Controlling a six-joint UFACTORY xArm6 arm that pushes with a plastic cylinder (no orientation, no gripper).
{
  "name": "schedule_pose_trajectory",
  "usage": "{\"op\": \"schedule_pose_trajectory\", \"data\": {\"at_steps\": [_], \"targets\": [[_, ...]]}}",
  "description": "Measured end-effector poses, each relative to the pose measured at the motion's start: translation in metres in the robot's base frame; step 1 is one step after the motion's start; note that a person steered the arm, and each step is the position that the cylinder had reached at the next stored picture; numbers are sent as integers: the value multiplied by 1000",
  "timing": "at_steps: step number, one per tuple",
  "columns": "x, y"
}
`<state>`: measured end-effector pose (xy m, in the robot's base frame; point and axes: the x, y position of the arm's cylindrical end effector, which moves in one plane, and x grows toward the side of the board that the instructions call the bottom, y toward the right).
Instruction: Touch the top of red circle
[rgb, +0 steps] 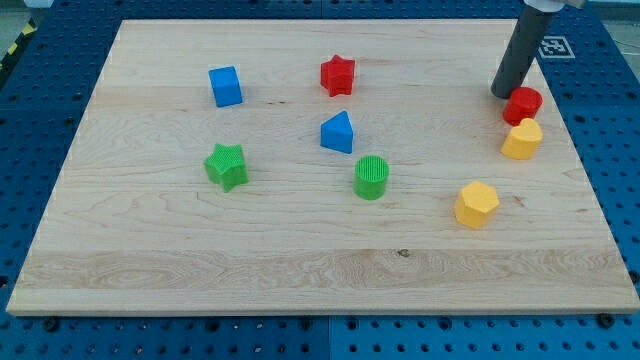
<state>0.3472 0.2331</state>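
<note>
The red circle (523, 105) lies near the view's right edge of the wooden board (200, 250). My tip (503, 93) rests on the board just to the upper left of the red circle, touching or almost touching its top-left side. A yellow heart-like block (522, 139) sits directly below the red circle, close against it.
A yellow hexagon (477, 204) lies lower right of centre. A green circle (371, 177), a blue triangle (338, 132) and a red star (338, 75) stand mid-board. A green star (227, 165) and a blue cube (226, 86) are at the left.
</note>
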Motion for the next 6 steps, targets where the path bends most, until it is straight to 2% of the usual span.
{"op": "schedule_pose_trajectory", "data": {"at_steps": [2, 4, 6], "targets": [[0, -32], [-11, 13], [24, 25]]}}
